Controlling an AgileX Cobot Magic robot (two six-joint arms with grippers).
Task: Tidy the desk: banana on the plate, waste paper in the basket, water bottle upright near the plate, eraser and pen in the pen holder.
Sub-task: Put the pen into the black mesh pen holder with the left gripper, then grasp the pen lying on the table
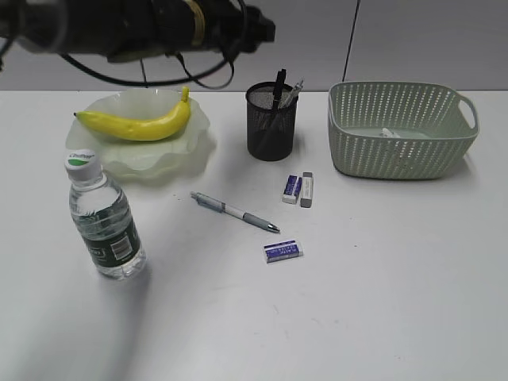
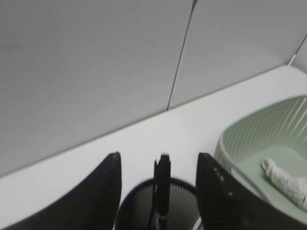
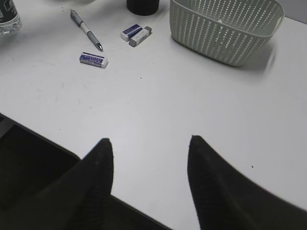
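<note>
Right under the open left gripper (image 2: 158, 191) stands the pen holder (image 2: 160, 206). Nearer the open, empty right gripper (image 3: 148, 158), a pen (image 3: 86, 30) lies flat on the desk (image 3: 158, 105). It looks light, stiff and slippery. Pinch its middle.

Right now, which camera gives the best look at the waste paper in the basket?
The left wrist view: it looks down into the basket, showing the crumpled waste paper on its floor. The exterior view shows only a small white scrap over the near wall. The right wrist view shows the basket's outside; the paper is hidden.
</note>
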